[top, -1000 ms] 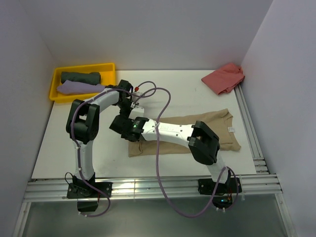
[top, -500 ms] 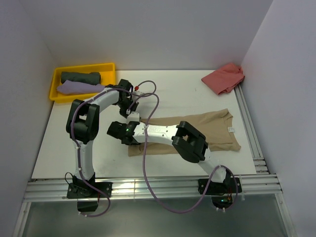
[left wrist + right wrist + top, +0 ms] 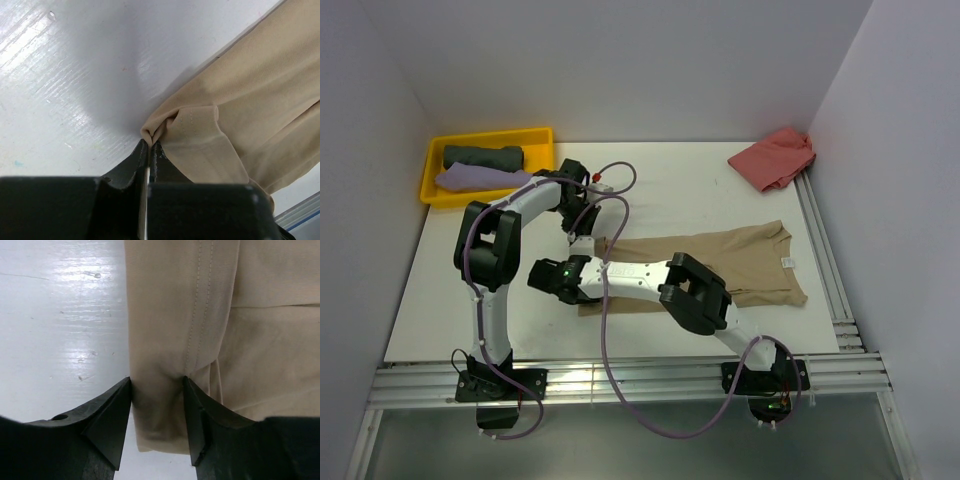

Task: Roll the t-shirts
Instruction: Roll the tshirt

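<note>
We see the left gripper (image 3: 150, 143) with its jaws pressed together on a small pinched fold of the tan t-shirt (image 3: 240, 100), right at a stitched edge of the cloth. From that pinch the fabric puckers and then spreads away flat to the right in the left wrist view, over the white table (image 3: 75, 75).

The right gripper (image 3: 156, 385) has its jaws standing well apart. They straddle a strip of the same tee's edge, and the cloth shows flat in the gap between them, not squeezed. A double line of stitching runs up the fabric just above that gap. Bare table lies to the left of the cloth there.

From above, both grippers meet at the left end of the tan t-shirt (image 3: 750, 262). It lies stretched out sideways on the right half of the table, its collar end toward the right. The left gripper (image 3: 582, 234) is at the far corner of that end and the right gripper (image 3: 548, 277) at the near one.

Further out, a salmon-red t-shirt (image 3: 772, 158) lies crumpled at the far right corner. A yellow tray (image 3: 432, 176) at the far left holds a dark grey-green t-shirt (image 3: 483, 156) and a lilac t-shirt (image 3: 470, 179).
</note>
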Controlling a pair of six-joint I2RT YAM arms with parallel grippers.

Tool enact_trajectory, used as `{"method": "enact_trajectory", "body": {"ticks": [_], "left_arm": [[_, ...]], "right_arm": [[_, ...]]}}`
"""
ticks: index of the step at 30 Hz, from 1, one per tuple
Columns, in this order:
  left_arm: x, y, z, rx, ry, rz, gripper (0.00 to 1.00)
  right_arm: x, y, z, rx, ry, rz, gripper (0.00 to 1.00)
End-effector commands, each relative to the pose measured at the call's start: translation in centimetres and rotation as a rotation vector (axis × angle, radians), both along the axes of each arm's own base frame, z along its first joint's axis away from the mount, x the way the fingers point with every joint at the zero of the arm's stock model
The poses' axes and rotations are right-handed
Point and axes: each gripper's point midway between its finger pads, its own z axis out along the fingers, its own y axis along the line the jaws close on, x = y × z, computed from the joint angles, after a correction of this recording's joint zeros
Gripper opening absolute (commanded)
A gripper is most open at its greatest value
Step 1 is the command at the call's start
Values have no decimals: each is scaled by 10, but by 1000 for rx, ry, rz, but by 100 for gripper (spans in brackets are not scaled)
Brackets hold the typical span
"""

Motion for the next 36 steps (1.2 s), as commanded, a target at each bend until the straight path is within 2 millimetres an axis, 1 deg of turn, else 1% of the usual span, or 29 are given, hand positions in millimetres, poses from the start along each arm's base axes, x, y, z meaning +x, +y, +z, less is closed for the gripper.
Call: {"method": "enact_trajectory", "body": {"ticks": [1,5,7,8,9,10,11,12,13,14,15,16,17,18,19,20,21,23,24,25,26,27,28,29,30,31,34,35,36], "left_arm": [[16,0,13,4,-58,9,5],[17,1,13,7,-53,8,6],[19,1,13,8,-56,11,6],[19,0,15,5,-59,9,7],[18,1,14,9,-53,9,8],[21,1,17,9,-62,10,9],[22,0,18,6,-62,10,10],[22,0,20,5,-60,11,14],[24,-1,24,-2,-67,10,17],[25,-2,27,-5,-75,8,20],[26,-3,30,-9,-78,7,29],[29,-4,36,-21,-90,10,34],[30,-5,40,-29,-94,10,39],[31,-6,44,-40,-97,5,48],[33,-8,52,-59,-101,3,51],[34,-9,57,-68,-104,2,53],[39,-9,64,-79,-120,5,57],[39,-8,71,-89,-118,8,60],[41,-7,75,-95,-123,12,61],[43,-6,80,-102,-132,14,61],[42,-5,83,-110,-129,15,61],[44,0,87,-117,-133,27,61],[44,3,89,-124,-134,30,61],[43,6,90,-129,-128,37,61],[42,7,92,-144,-124,39,61],[42,15,95,-149,-125,51,61],[34,24,97,-170,-125,60,60],[31,26,96,-168,-123,59,60],[23,29,92,-171,-116,57,60]], "right_arm": [[-6,-8,-14,-68,35,-27,50],[-8,-13,-20,-91,58,-26,31],[-10,-13,-21,-78,68,-19,27],[-10,-15,-22,-75,72,-13,20],[-6,-7,-14,-23,58,-9,17],[-11,-12,-21,-23,79,2,15],[-11,-10,-19,-1,79,19,13],[-5,4,-4,95,55,31,12],[-12,-1,-12,110,87,45,12],[-14,2,-10,149,93,60,11],[-4,16,8,258,63,67,11],[-7,10,0,266,77,69,11],[-9,13,3,303,92,81,11],[-4,21,16,367,70,84,10],[-2,17,13,373,75,81,10],[-2,24,21,422,72,93,10],[-2,21,18,429,78,93,10],[0,23,26,484,77,88,9],[1,30,31,537,79,98,9],[-2,24,25,545,90,91,9],[3,29,36,612,83,87,9],[3,29,37,635,87,85,9],[0,22,30,642,101,78,9],[3,19,29,664,106,55,8],[7,24,40,722,88,59,8],[2,19,33,739,116,48,8],[4,15,33,816,130,25,7],[7,17,40,859,121,27,7],[7,11,34,863,130,11,7]]}}
